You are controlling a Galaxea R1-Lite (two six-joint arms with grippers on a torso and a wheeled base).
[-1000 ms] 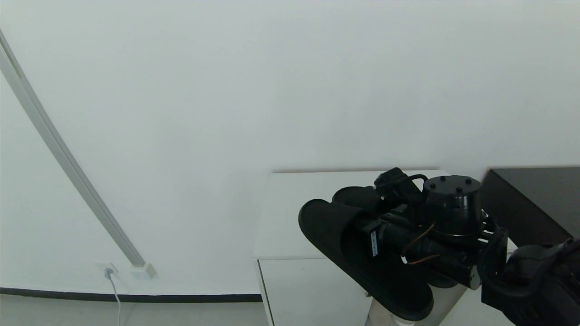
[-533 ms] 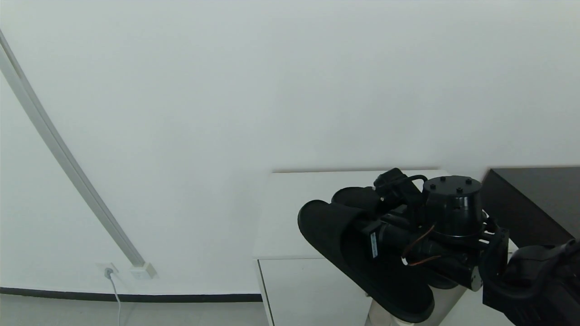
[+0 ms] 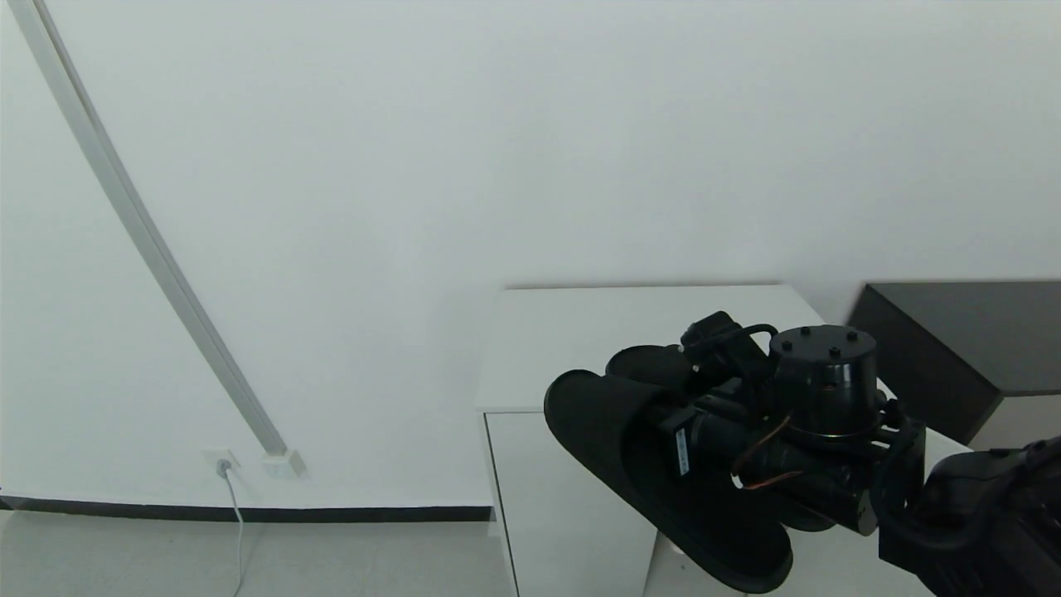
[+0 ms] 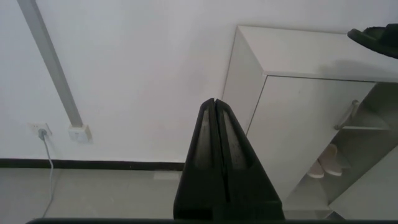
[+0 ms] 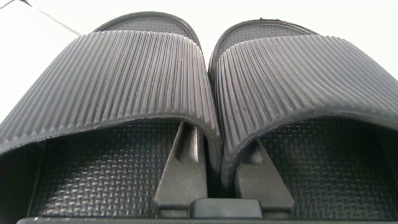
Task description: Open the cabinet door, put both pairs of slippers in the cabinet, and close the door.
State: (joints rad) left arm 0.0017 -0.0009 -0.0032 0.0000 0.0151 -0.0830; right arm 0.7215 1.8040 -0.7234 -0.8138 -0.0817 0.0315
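Against a plain white wall (image 3: 414,166), crossed by a slanting cable duct (image 3: 141,232) that ends by a socket (image 3: 220,462) above the grey floor (image 3: 166,555), a white cabinet (image 3: 630,348) is seen, with a dark counter (image 3: 978,332) beside it. Near the cabinet's top, the black slippers (image 3: 605,414) are clamped by the right gripper (image 5: 219,149), one finger inside each. A pale pair (image 4: 328,163) lies on a shelf inside. The left gripper (image 4: 214,124) is pressed closed on nothing.

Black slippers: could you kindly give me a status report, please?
Right claw shut on black slippers, raised near cabinet. Left claw shut, empty. Door open, pale pair inside.
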